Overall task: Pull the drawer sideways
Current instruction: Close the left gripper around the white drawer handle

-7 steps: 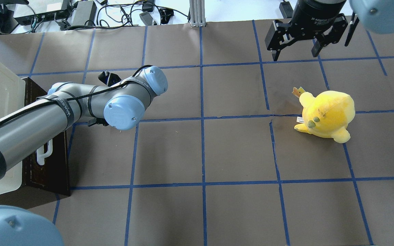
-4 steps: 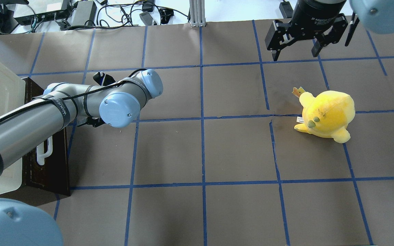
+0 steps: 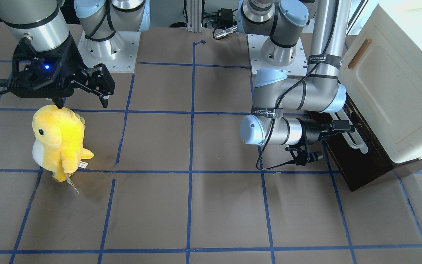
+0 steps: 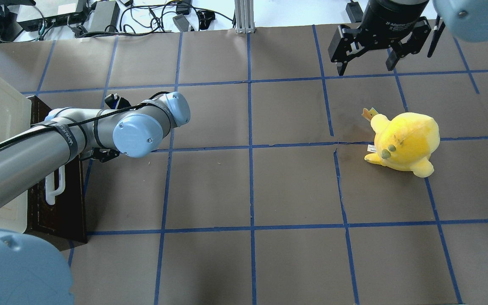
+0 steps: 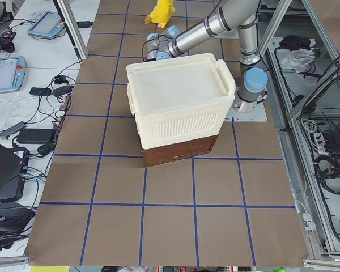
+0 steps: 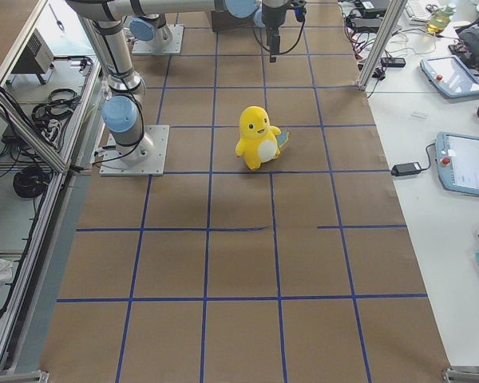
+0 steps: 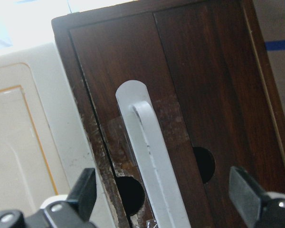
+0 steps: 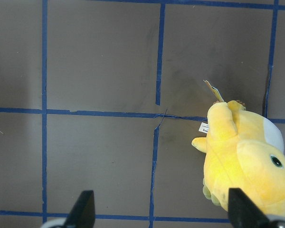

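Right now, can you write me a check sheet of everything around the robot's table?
Surface: table covered in brown paper with blue tape squares.
Job's things: drawer with a dark wood front, under the cream cabinet; its white bar handle is not gripped yet.
Clutter: a yellow plush toy standing upright, far from the drawer.
Grippers: left gripper open, one finger on each side of the handle; right gripper open, empty, up above the table near the toy.
Cables: black cable hanging in a loop off the left arm; cables and power bricks past the table's far edge.
Surroundings: teach pendants on the side bench.
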`<act>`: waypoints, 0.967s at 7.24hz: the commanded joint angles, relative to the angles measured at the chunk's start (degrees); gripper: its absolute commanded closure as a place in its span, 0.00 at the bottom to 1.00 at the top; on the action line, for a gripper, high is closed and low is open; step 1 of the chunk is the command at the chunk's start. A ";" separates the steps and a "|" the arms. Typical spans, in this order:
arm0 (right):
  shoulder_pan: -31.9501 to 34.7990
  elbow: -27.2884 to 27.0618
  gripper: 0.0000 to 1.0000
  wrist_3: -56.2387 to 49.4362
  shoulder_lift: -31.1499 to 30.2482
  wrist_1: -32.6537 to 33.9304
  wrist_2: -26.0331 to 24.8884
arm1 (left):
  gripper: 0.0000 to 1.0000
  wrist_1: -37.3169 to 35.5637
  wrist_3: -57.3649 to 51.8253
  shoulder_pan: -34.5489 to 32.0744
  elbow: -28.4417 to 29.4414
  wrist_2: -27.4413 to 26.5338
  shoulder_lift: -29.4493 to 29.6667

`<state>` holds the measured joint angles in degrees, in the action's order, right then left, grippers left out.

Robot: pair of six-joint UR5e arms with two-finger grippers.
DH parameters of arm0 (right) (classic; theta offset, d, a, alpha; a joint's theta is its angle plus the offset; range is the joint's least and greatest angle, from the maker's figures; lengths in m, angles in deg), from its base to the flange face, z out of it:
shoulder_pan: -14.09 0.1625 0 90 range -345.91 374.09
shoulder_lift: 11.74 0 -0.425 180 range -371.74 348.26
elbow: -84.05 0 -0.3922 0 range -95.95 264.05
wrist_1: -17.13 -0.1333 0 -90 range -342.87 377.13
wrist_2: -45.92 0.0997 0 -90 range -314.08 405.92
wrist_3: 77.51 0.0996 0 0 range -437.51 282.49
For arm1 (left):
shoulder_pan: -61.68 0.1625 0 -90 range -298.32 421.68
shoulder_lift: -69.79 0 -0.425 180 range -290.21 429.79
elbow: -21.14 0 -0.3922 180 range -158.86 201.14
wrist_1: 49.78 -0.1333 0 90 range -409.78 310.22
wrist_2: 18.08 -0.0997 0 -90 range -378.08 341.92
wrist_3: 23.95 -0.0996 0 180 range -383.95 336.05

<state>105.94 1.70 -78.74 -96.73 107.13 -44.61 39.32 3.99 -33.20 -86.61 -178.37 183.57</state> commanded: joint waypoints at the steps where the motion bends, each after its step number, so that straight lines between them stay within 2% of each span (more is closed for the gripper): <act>1: 0.00 0.00 0.00 -0.09 0.00 0.00 0.00 | 0.00 0.46 0.27 1.01 -0.88 -0.64 -0.49; 3: 0.00 0.00 0.00 0.00 0.00 0.00 0.00 | 0.02 0.37 0.36 1.01 -0.71 -0.72 0.04; 5: 0.00 0.00 0.00 0.00 0.00 0.00 0.00 | 0.16 0.37 0.36 1.01 -0.53 -0.37 0.21; 7: 0.00 0.00 0.00 0.00 0.00 0.00 0.00 | 0.20 0.02 0.35 1.54 -0.18 -0.37 0.39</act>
<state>105.94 1.70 -78.74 -96.73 107.13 -44.61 39.57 4.31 -31.90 -87.02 -178.81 183.89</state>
